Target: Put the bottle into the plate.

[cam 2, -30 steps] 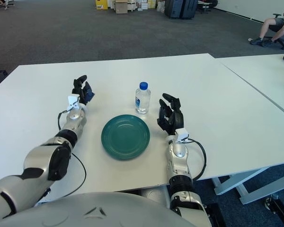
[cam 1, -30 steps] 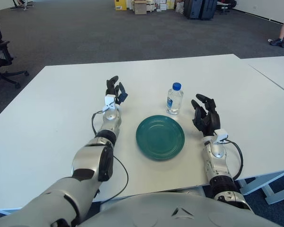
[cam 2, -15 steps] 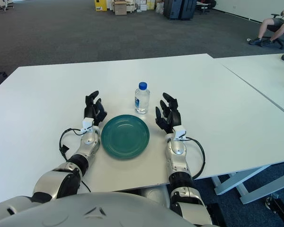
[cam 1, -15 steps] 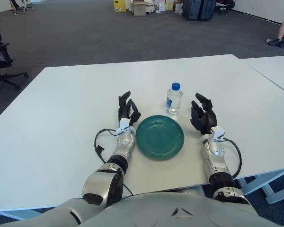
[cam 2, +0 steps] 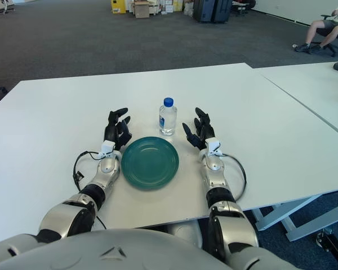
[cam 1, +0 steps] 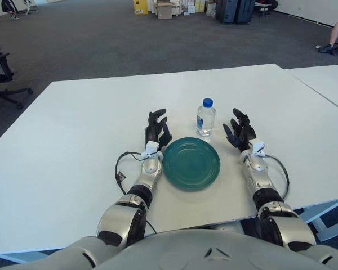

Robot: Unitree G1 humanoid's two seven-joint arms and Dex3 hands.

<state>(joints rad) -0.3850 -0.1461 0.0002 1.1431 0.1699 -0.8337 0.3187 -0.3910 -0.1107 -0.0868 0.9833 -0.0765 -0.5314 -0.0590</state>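
A small clear bottle (cam 1: 205, 117) with a blue cap stands upright on the white table, just beyond the far rim of a round teal plate (cam 1: 191, 162). The plate holds nothing. My left hand (cam 1: 156, 128) is at the plate's left edge, fingers spread and holding nothing. To the right of the plate and bottle, my right hand (cam 1: 240, 129) has its fingers spread too, a short gap away from the bottle. Neither hand touches the bottle.
The white table (cam 1: 73, 129) stretches wide around the plate. A second white table (cam 1: 327, 84) adjoins at the right. A black cable (cam 1: 121, 169) loops beside my left forearm. Chairs, boxes and a seated person are far off on the grey carpet.
My left hand swung from the table's left in to the plate's left edge. My right hand shifted slightly forward and towards the bottle. Bottle and plate stayed put.
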